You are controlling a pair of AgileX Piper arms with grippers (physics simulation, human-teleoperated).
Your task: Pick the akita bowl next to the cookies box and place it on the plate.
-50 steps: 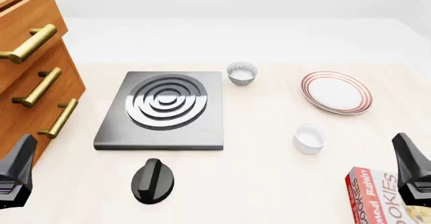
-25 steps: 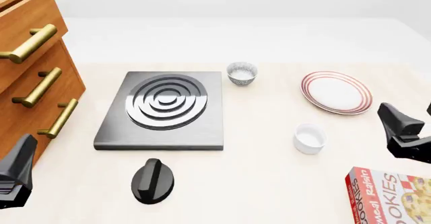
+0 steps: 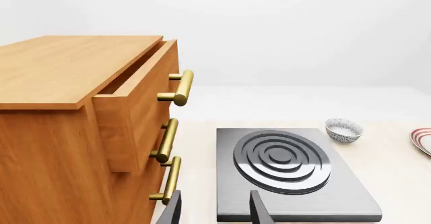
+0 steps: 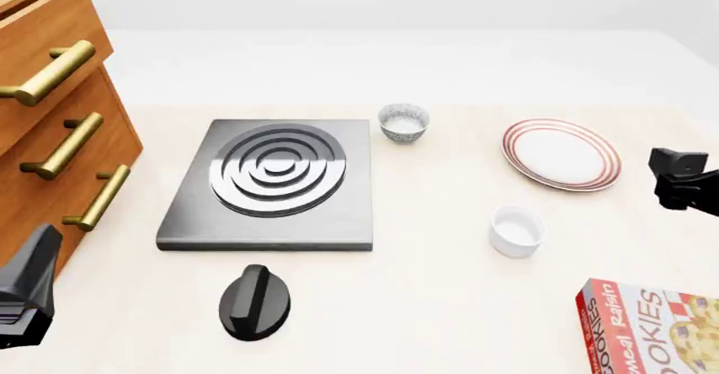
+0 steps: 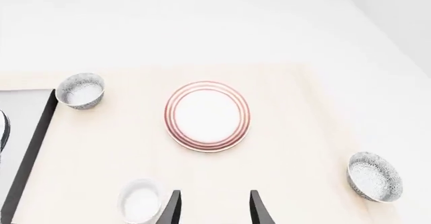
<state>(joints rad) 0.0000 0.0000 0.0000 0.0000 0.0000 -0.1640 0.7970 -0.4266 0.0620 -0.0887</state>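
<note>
Spread apart and empty: fingertips (image 5: 172, 208) of the right gripper (image 5: 212, 210), held above the table (image 5: 303, 108) and aimed across the plate (image 5: 207, 115). Likewise spread and empty: the left gripper (image 3: 214, 211), parked low beside the drawer cabinet (image 3: 81, 108) and near the stove plate (image 3: 286, 168). Closest to the right fingers, the plain white cup (image 5: 139, 201); beyond it, the plate, bare. Two speckled bowls in the right wrist view: the look-alike bowl (image 5: 81, 90) at the stove plate's far corner, and the akita bowl (image 5: 374, 176), upright on the table, well apart from the plate on the side away from the stove plate, outside the front view. Judged the target for lying on the same side as the cookies box (image 4: 652, 332), though box and bowl nowhere shown together. Step in hand: approach, nothing grasped yet. Next move, as a judgement: over and down onto the akita bowl's rim, jaws wide, one finger inside and one outside, clear of the cup.
</note>
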